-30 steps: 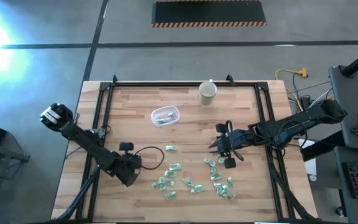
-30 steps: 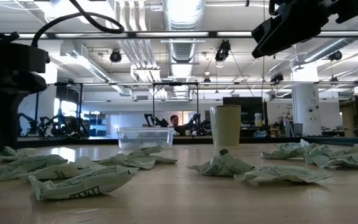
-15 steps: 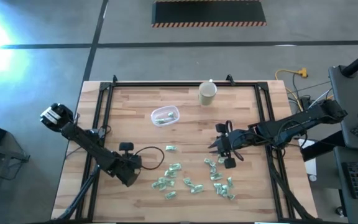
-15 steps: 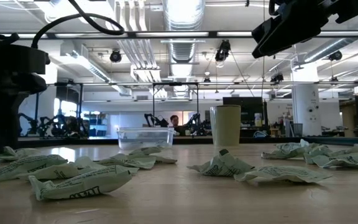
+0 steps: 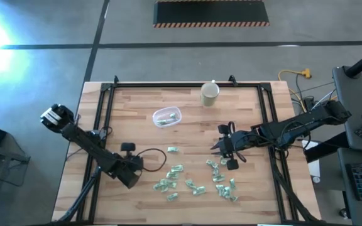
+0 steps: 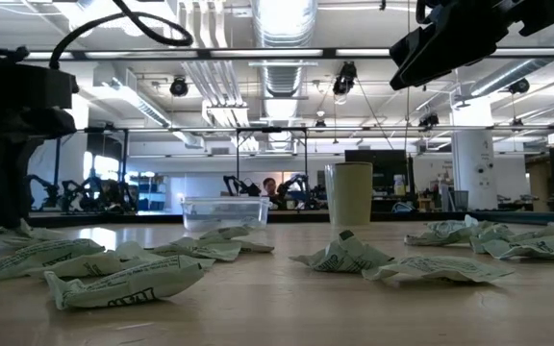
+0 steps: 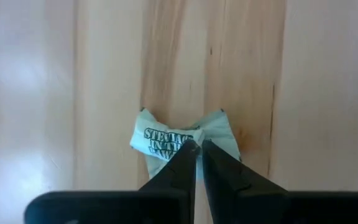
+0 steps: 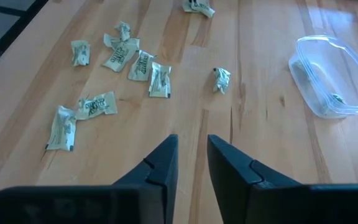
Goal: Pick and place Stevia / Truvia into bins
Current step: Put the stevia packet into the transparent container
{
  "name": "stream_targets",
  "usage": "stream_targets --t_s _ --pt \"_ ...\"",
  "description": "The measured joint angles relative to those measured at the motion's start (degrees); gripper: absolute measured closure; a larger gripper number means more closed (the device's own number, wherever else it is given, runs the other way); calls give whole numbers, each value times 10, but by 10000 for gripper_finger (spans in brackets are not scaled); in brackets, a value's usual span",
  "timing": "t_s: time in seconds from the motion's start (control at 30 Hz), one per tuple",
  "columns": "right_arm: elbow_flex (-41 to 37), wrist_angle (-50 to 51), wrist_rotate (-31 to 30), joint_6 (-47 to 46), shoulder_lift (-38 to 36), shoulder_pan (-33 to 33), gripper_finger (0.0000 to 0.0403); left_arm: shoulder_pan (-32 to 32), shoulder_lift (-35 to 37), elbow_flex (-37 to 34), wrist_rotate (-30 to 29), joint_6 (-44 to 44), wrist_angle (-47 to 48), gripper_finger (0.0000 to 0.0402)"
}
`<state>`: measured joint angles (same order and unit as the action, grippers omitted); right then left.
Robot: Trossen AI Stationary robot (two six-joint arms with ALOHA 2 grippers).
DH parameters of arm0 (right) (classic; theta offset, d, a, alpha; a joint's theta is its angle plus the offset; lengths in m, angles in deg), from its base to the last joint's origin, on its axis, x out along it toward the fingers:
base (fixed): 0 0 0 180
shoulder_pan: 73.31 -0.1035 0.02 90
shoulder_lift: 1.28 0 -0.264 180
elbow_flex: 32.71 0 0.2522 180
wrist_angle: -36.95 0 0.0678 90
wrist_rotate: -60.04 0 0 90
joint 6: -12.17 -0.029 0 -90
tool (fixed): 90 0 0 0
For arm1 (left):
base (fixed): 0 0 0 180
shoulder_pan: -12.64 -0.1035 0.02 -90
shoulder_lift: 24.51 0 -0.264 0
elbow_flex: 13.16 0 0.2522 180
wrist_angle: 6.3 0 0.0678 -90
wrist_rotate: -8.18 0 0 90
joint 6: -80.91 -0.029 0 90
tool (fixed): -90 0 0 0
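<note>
Fingers of the left gripper (image 7: 196, 149) are pinched together on one sachet (image 7: 182, 140), caught at its middle so both ends flare out against the wood; I judge it gripped but not lifted. Fingers of the right gripper (image 8: 192, 155) stand narrowly apart and hold nothing, poised above the boards right of centre in the high view.

Progress, as I judge it: early. The clear tub (image 5: 167, 116), upper centre of the high view, shows only a little pale green inside; I cannot count it. Most loose sachets (image 5: 197, 179) lie scattered across the lower centre of the table (image 5: 244, 125), well apart from the tub.

Surroundings: a beige cup (image 5: 209, 93) stands near the far edge, up and right of the tub. I see nothing lying between the left gripper and the tub.
</note>
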<state>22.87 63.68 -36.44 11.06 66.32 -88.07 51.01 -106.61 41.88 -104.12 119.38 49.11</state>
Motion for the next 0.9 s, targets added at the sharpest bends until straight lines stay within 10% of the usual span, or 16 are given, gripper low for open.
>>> stream_targets --t_s 0.5,0.9 --pt "0 -1 0 2 0 0 335 -58 4 49 -292 -178 -8 393" --pt "0 -1 -1 11 0 0 335 -289 4 48 -272 -432 -194 393"
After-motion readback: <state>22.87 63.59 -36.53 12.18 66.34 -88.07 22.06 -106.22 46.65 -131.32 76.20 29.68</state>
